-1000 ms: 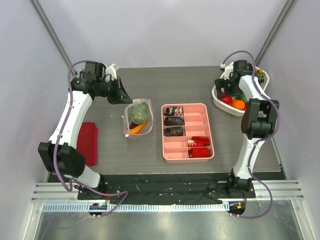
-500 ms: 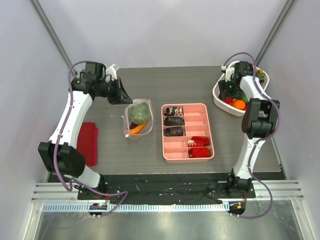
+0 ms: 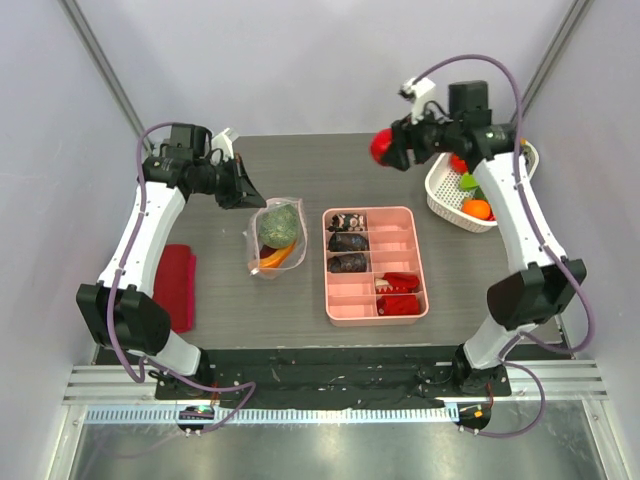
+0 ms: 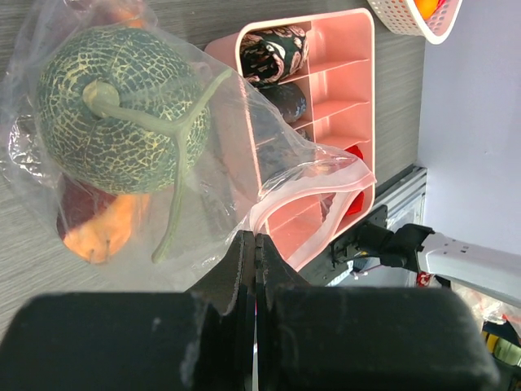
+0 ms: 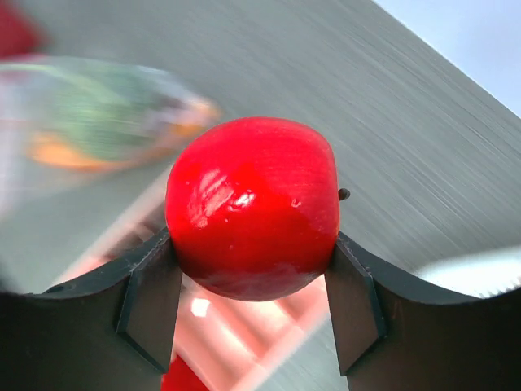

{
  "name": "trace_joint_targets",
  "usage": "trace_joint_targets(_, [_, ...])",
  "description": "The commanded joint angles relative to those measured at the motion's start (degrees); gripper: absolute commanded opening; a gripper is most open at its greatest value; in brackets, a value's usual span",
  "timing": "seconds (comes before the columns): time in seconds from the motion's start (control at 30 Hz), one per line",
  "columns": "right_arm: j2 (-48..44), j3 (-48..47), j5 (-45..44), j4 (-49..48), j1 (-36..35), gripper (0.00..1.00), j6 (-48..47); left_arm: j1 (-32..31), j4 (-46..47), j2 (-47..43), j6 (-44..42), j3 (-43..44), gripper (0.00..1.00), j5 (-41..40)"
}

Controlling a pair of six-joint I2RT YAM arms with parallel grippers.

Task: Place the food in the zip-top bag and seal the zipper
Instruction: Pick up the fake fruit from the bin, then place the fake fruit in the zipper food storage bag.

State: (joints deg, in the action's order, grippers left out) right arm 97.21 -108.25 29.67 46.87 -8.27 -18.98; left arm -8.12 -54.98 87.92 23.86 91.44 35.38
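Observation:
The clear zip-top bag point(image 3: 272, 235) lies left of centre with a green netted melon point(image 4: 114, 110) and an orange piece point(image 4: 98, 236) inside. My left gripper point(image 3: 243, 190) is shut on the bag's rim by the whitish zipper strip point(image 4: 313, 181), holding the mouth up. My right gripper point(image 3: 392, 150) is shut on a glossy red tomato point(image 5: 252, 208) and holds it in the air above the table's back, between the bag and the white basket point(image 3: 440, 195). More toy food point(image 3: 476, 207) lies in the basket.
A pink compartment tray point(image 3: 418, 262) with dark lumps and red pieces stands in the middle, right of the bag. A red folded cloth point(image 3: 174, 285) lies at the left edge. The basket sits at the back right corner.
My right gripper has lifted out of the basket with the red tomato and swung left over the table. The left gripper and bag have not moved.

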Motion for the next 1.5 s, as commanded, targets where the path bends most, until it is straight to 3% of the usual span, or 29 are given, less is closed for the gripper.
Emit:
trace_joint_targets(0.0, [-7.6,5.8,11.2,-6.0,-9.1,0.01,6.8,0.1,2.8,0.1,0.8,0.3,0.00,1.9])
trace_joint_targets(0.13, [-10.8,10.2,8.0,-13.6,-22.7,0.02,6.9,0.1,3.1,0.1,1.1,-0.2,0.00,2.9])
trace_joint_targets(0.23, [-8.1,8.9,4.1,-11.9,-29.9,0.02,4.3,0.1,3.4,0.3,1.5,-0.1,0.00,3.2])
trace_joint_targets(0.53, [3.9,6.1,-8.5,-6.9,-38.4,0.01,-0.6,0.1,3.4,0.2,1.7,0.2,0.00,3.6])
trace_joint_targets(0.6, [6.0,4.3,-10.6,-6.0,-39.4,0.06,-0.4,0.1,3.5,0.1,1.7,0.2,0.00,3.6])
trace_joint_targets(0.63, [7.5,3.6,-10.9,-5.9,-39.8,0.11,-0.4,0.1,3.5,0.1,1.7,0.2,0.00,3.8])
trace_joint_targets(0.73, [8.5,0.9,-9.6,-5.6,-40.7,0.54,0.3,0.1,3.5,0.1,1.7,0.1,0.00,3.6])
trace_joint_targets(0.77, [8.1,0.1,-8.8,-5.5,-40.7,0.81,0.9,0.1,3.4,0.1,1.7,0.0,0.00,3.7])
trace_joint_targets(0.8, [7.5,0.0,-7.9,-5.8,-40.8,0.92,1.2,0.1,3.4,0.0,1.7,0.0,0.00,3.7])
trace_joint_targets(0.83, [6.9,-0.1,-7.6,-5.9,-40.7,0.99,1.5,0.1,3.3,-0.1,1.6,-0.1,0.00,3.7])
trace_joint_targets(0.9, [4.8,0.2,-7.6,-5.6,-40.7,1.00,1.8,0.1,3.3,-0.1,1.6,-0.1,0.00,3.7])
trace_joint_targets(1.1, [-3.5,4.3,-4.9,-4.7,-34.5,1.00,4.6,0.1,3.6,-0.2,1.9,-0.5,0.00,4.1])
trace_joint_targets(1.23, [-5.9,6.9,-0.1,-4.5,-20.4,0.99,10.0,0.1,3.8,-0.5,2.2,-0.6,0.00,4.3])
trace_joint_targets(1.27, [-6.2,7.9,1.2,-4.2,-13.6,0.99,10.3,0.1,4.0,-0.5,2.3,-0.6,0.00,4.4])
trace_joint_targets(1.47, [-2.9,7.4,-0.7,5.0,7.2,0.94,5.8,0.1,4.2,-0.8,2.2,-1.3,0.00,3.9])
